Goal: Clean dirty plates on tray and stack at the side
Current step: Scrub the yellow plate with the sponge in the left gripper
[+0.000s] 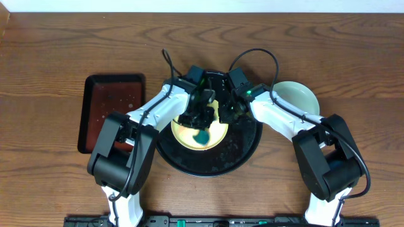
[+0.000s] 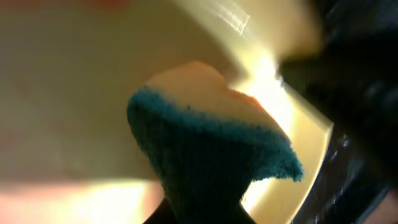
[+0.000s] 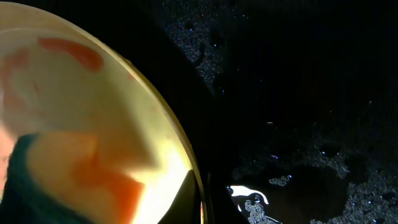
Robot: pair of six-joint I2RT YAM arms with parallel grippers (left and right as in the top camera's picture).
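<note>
**Teal sponge (image 1: 202, 136) on yellow plate (image 1: 188, 133)**

Left gripper (image 1: 199, 121) pinches the sponge against the sauce-streaked plate in the black tray (image 1: 243, 154). Right gripper (image 1: 230, 112) at its rim, jaws hidden. 1 mint plate (image 1: 300, 98) lies beside.

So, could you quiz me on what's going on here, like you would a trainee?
1. What colour is the plate on the round tray? A mint, B yellow, C white.
2. True or false: a mint plate sits beside that tray, not on it.
3. Fill in: the left end effector grips a ____.
Key: 1 B; 2 true; 3 sponge.
</note>
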